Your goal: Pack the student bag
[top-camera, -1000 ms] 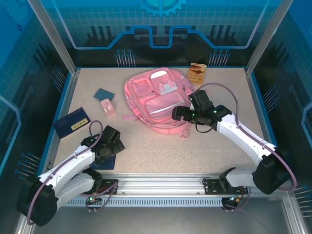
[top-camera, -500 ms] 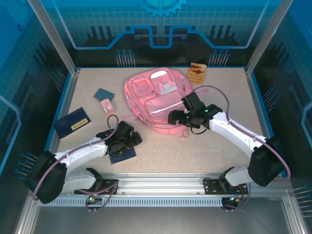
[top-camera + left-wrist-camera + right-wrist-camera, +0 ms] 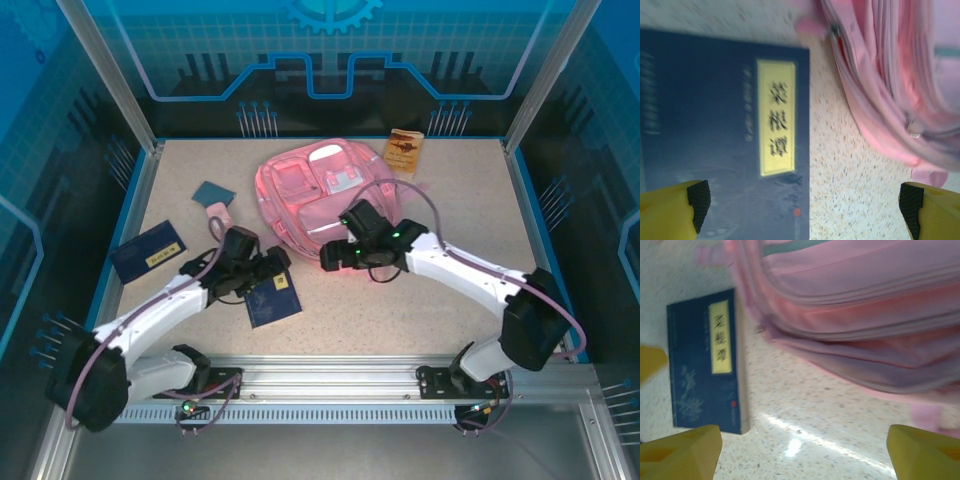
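My left tool (image 3: 270, 270) is spread wide with nothing between its fingers. In its wrist view one black pad (image 3: 699, 200) hangs over the cover of a dark blue book (image 3: 273, 300), and the other is over bare speckled bench (image 3: 430, 300); I cannot tell whether the first pad touches the cover. The book lies flat, face up with a yellow title label, just beside the 7 o'clock edge of the student bag (image 3: 320, 195). The pink bag lies flat, past the middle of the bench toward 12 o'clock, with its pockets and pale patches facing up. My right tool (image 3: 330, 258) is at the bag's 6 o'clock edge, its yellow fingers also apart and pinching nothing; its wrist view shows the bag's pink seams close by and bench between the tips. A second dark blue book (image 3: 148, 250) lies well apart at 9 o'clock, near the bench's side. A small teal piece (image 3: 213, 191) and a small pink item (image 3: 218, 211) lie at 10 o'clock of the bag. A brown booklet (image 3: 404, 148) lies at its 1 o'clock, near the far edge.
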You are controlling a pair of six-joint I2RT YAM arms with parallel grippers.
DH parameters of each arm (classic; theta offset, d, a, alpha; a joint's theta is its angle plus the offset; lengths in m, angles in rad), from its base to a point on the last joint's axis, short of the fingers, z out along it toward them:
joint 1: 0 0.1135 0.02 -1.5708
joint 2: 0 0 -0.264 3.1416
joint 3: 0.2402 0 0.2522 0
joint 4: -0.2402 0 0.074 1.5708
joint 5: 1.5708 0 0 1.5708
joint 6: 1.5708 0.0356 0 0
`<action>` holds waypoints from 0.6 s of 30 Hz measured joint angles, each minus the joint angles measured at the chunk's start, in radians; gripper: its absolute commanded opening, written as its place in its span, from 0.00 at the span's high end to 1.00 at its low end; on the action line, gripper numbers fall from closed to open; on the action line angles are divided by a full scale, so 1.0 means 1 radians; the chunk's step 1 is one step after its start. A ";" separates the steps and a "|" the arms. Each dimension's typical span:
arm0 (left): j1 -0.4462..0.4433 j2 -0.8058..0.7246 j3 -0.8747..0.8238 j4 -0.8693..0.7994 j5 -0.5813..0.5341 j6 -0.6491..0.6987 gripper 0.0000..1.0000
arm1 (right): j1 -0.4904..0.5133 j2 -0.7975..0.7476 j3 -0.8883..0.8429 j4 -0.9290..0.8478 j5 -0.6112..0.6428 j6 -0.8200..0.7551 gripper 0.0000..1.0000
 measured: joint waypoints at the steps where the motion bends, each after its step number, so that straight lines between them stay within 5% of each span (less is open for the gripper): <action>1: 0.029 -0.031 -0.008 -0.018 -0.002 0.005 0.01 | 0.024 0.031 0.021 0.007 -0.002 -0.009 0.20; 8: 0.175 -0.117 -0.137 -0.097 0.022 0.024 0.10 | 0.167 0.298 0.213 0.010 -0.008 -0.055 0.38; 18: 0.193 -0.121 -0.248 -0.076 0.114 0.020 0.31 | 0.188 0.504 0.313 -0.017 0.003 -0.037 0.59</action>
